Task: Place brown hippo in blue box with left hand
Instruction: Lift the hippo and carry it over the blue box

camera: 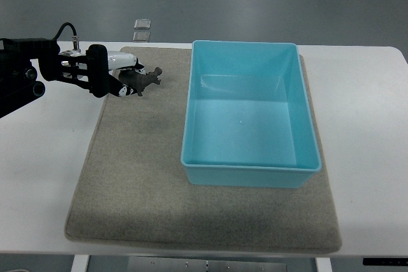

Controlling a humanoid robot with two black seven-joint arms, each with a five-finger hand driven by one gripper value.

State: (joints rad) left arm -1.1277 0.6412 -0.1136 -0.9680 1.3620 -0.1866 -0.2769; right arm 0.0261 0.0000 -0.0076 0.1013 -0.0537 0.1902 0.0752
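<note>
The brown hippo (pixel 146 81) is a small dark toy at the back left of the mat, just left of the blue box. My left hand (pixel 125 76) comes in from the left edge with its fingers curled around the hippo's rear; the head and legs stick out to the right. A faint shadow on the mat beneath suggests the toy is held slightly above it. The blue box (pixel 250 175) is a large, light-blue, empty rectangular tub on the right half of the mat. My right arm does not show.
A grey-brown felt mat (pixel 140 189) covers the middle of the white table (pixel 44 176). Two small clear square items (pixel 141 28) lie at the table's back edge. Grey floor lies beyond.
</note>
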